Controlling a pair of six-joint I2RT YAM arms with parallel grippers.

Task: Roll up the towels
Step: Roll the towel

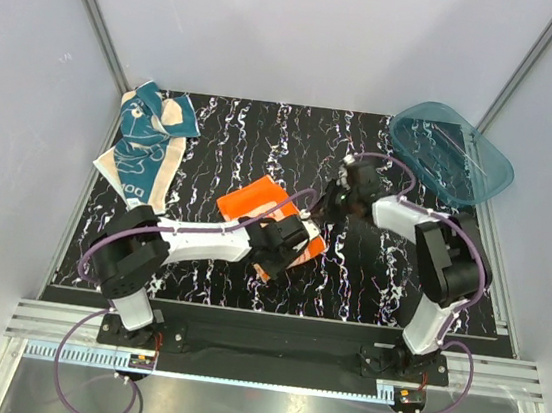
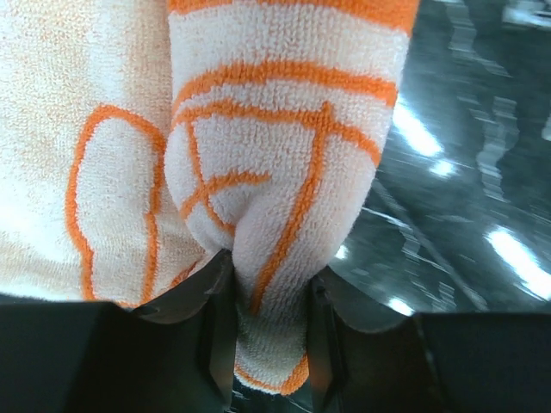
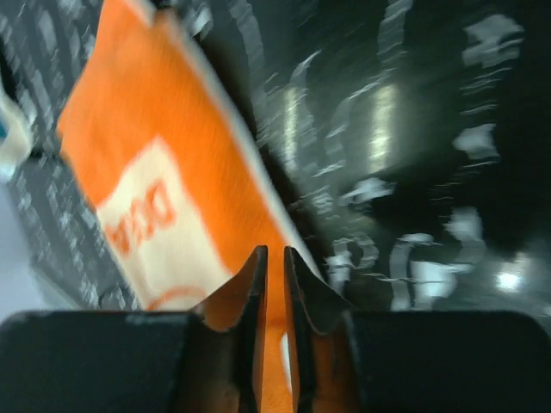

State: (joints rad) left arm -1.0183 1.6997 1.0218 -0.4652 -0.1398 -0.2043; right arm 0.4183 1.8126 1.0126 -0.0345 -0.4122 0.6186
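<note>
The orange towel lies partly folded in the middle of the black marbled table. My left gripper is at the towel's near right end. In the left wrist view it is shut on a bunched fold of the towel's cream, orange-lined side. My right gripper hovers at the towel's right edge. In the right wrist view it has its jaws a slim gap apart above the orange cloth, and nothing is clearly pinched. The teal-blue towel lies spread at the back left.
A translucent teal plastic tub sits at the back right corner, partly over the table's edge. Grey walls enclose the table on the left, right and back. Both arms reach inward over the table's middle.
</note>
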